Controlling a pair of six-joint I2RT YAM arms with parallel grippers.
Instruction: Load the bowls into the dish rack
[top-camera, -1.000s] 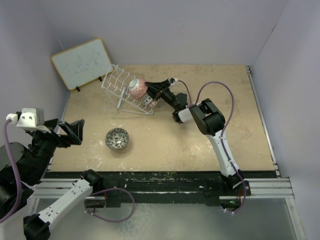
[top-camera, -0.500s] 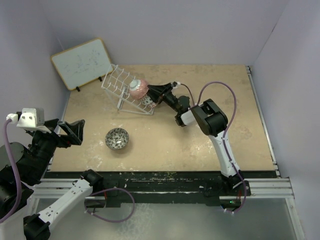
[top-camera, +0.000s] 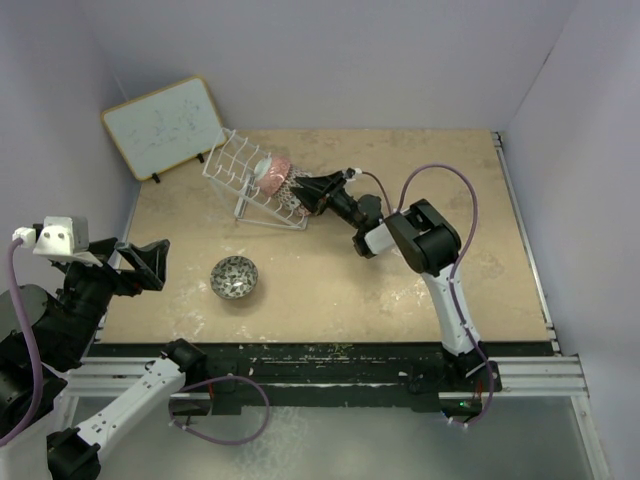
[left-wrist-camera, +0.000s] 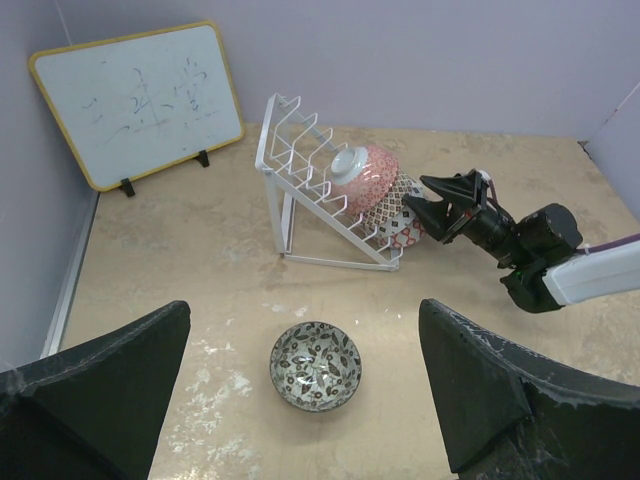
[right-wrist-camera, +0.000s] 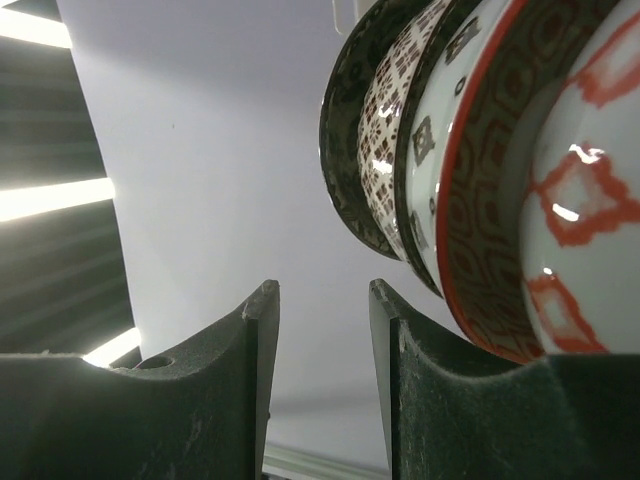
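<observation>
The white wire dish rack (top-camera: 228, 160) stands at the back left and also shows in the left wrist view (left-wrist-camera: 300, 150). A pink-red bowl (top-camera: 272, 172) leans in it on edge, stacked against other bowls (left-wrist-camera: 402, 218). My right gripper (top-camera: 306, 191) is just right of that stack, jaws slightly apart with nothing between them (right-wrist-camera: 322, 295); the pink-red bowl's rim (right-wrist-camera: 500, 210) sits beside its right finger. A grey-black bowl (top-camera: 234, 277) lies upright on the table, in front of my left gripper (left-wrist-camera: 310, 400). My left gripper (top-camera: 140, 262) is wide open and empty, raised at the table's left edge.
A wood-framed whiteboard (top-camera: 163, 126) leans on the back-left wall behind the rack. The right arm's purple cable (top-camera: 440, 190) loops over the table's middle right. Walls close in the left, back and right sides.
The pink-red bowl has tipped down and left, deeper into the rack against the other bowls. The right arm's wrist has shifted slightly right. The left arm has not moved.
</observation>
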